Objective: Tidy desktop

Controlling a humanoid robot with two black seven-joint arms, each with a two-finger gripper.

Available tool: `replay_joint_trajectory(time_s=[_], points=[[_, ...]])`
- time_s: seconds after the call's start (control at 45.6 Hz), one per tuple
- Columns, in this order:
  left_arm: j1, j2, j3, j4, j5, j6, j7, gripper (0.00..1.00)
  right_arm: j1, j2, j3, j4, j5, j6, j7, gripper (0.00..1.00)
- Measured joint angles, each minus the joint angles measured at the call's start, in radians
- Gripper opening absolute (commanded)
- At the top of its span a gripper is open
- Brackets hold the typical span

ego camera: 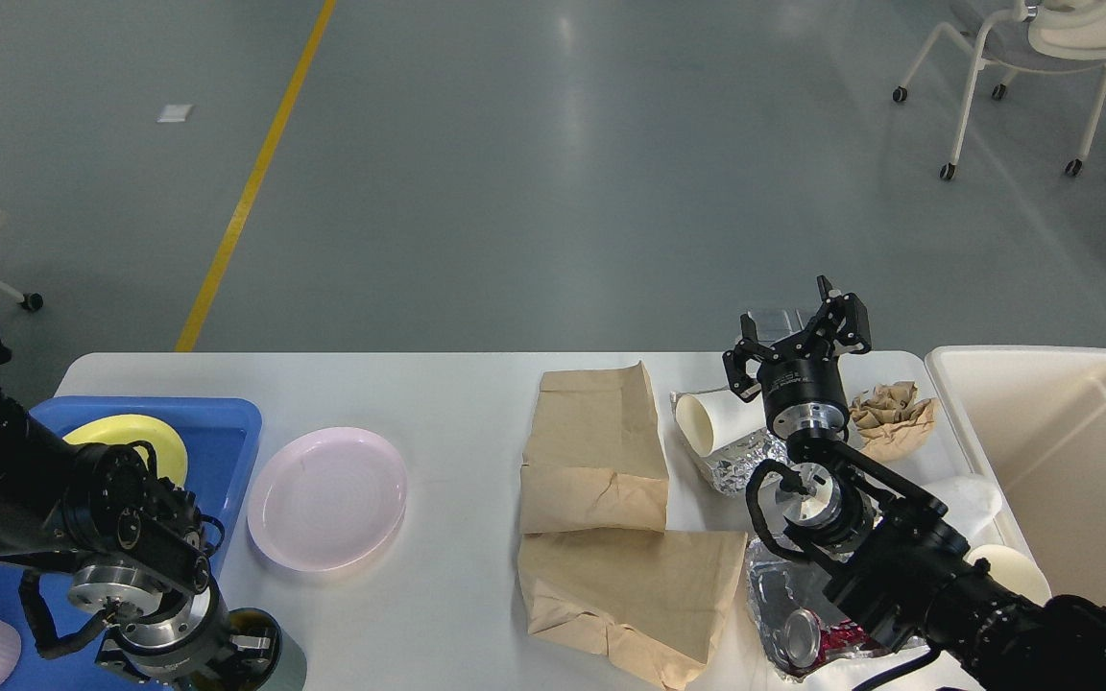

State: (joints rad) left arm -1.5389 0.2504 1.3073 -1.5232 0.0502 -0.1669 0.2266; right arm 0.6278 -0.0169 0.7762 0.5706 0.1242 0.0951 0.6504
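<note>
Grey floor above a white desktop point(457, 384), rigid and fixed, littered lower right with light, crushable paper bags point(601, 451) and foil. Right gripper point(796, 338) spread open, empty, above a tipped cup point(711, 422), best pinched at its rim; left gripper's state impossible to tell.

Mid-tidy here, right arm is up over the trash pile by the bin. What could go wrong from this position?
The right gripper hangs open above the paper cup lying on its side on foil; a descent may roll the cup off the desktop far edge. The right forearm crosses low over the can and could sweep it. The left gripper sits near the pink plate; a swing may nudge it.
</note>
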Motion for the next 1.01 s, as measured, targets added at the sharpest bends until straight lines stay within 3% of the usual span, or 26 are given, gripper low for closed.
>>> replay_joint_trajectory(time_s=[0.088,0.767,0.854,1.008], points=[[0.001,-0.004,0.000,0.000,0.000,0.001,-0.002,0.00,0.000,0.000,0.000,0.000,0.000,0.000,0.000,1.00],[-0.030,0.012,0.000,-0.002,0.007,-0.012,-0.010,0.00,0.000,0.000,0.000,0.000,0.000,0.000,0.000,1.00],[-0.080,0.042,-0.001,-0.012,0.010,-0.063,-0.012,0.00,-0.001,0.000,0.000,0.000,0.000,0.000,0.000,1.00],[-0.227,0.108,-0.003,-0.019,0.021,-0.245,-0.014,0.00,0.000,0.000,0.000,0.000,0.000,0.000,0.000,1.00]])
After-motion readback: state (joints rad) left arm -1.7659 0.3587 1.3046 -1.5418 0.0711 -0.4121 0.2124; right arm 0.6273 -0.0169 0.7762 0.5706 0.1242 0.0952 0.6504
